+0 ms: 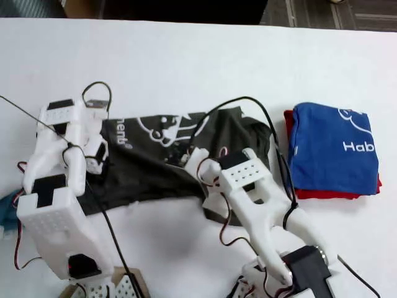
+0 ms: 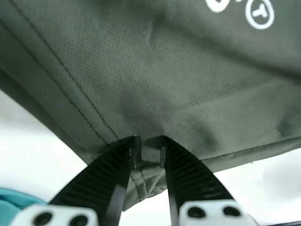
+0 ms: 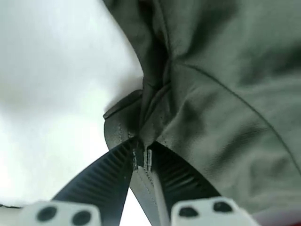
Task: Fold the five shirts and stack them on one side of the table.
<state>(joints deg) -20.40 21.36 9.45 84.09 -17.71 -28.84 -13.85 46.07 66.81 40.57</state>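
A dark grey shirt (image 1: 167,152) with white print lies spread across the middle of the white table (image 1: 186,62). My left gripper (image 2: 148,151) is shut on the shirt's hem (image 2: 146,165), at its left end in the high view (image 1: 93,164). My right gripper (image 3: 142,157) is shut on a bunched edge of the same shirt (image 3: 216,117), near its lower right part in the high view (image 1: 205,167). To the right, a folded blue shirt (image 1: 335,149) rests on a folded red shirt (image 1: 329,194).
A teal cloth (image 1: 7,208) pokes out at the table's left edge, also in the left wrist view (image 2: 14,205). Black cables (image 1: 260,118) loop over the grey shirt. The far half of the table is bare white surface.
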